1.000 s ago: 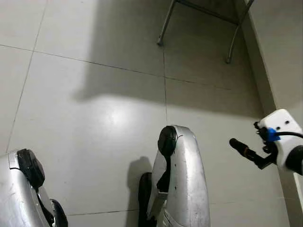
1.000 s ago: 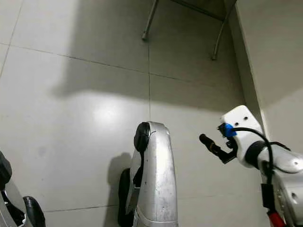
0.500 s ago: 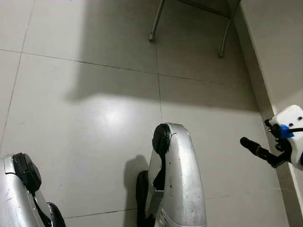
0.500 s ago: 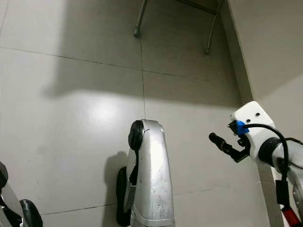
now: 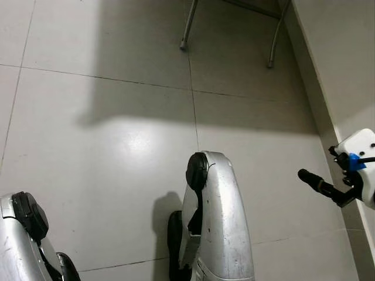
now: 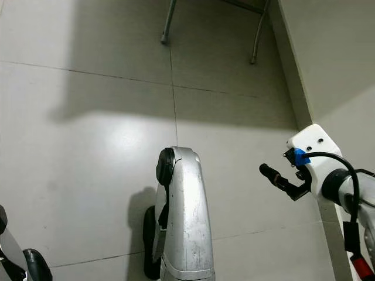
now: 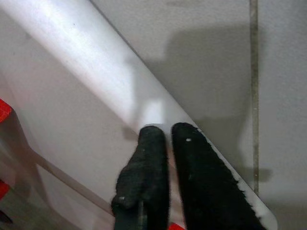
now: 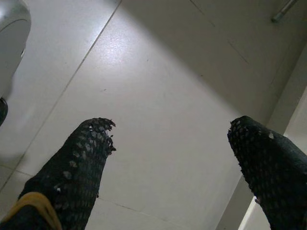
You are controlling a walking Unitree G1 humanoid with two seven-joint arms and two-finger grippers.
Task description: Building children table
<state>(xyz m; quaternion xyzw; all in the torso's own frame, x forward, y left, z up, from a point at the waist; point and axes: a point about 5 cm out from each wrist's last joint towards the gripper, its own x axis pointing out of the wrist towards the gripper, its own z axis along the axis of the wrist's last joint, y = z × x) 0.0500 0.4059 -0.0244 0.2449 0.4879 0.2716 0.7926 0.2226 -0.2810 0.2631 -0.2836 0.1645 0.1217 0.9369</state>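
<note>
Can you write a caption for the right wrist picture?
Open right gripper hanging over the shiny tiled floor.

Silver legs (image 5: 220, 228), white wrist (image 6: 313, 155), blue tab, black cable, textured black fingers (image 8: 72, 177)

Dim indoor light; soft glare patch on pale glossy floor tiles (image 5: 137, 143), broad shadow beyond; left wrist view blurred.

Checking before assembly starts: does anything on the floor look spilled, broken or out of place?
Nothing stands out. The tiled floor looks clean and unbroken, and two metal legs stand upright by the wall. The right hand hangs open above it.
</note>
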